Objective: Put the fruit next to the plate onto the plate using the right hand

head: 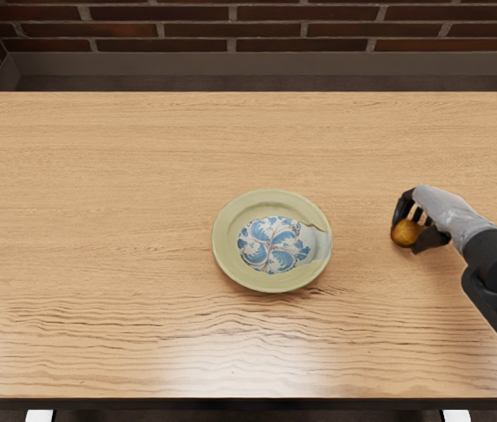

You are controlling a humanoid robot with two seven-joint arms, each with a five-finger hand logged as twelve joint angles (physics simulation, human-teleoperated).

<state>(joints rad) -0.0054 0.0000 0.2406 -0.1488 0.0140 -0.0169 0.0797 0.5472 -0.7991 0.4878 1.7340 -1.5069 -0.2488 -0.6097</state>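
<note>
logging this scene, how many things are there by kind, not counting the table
plate: 1
fruit: 1, in the right hand
total: 2

The right arm (494,272) enters from the right edge, its dark forearm angled up toward the picture's left. The right hand (434,215) is back-up, its wrist straight. Its black fingers (403,207) curl down in front of the palm and, with the thumb beneath, close on the fruit (405,232).

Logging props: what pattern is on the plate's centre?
The plate has a blue-and-white floral swirl inside a pale green rim; head view.
</note>
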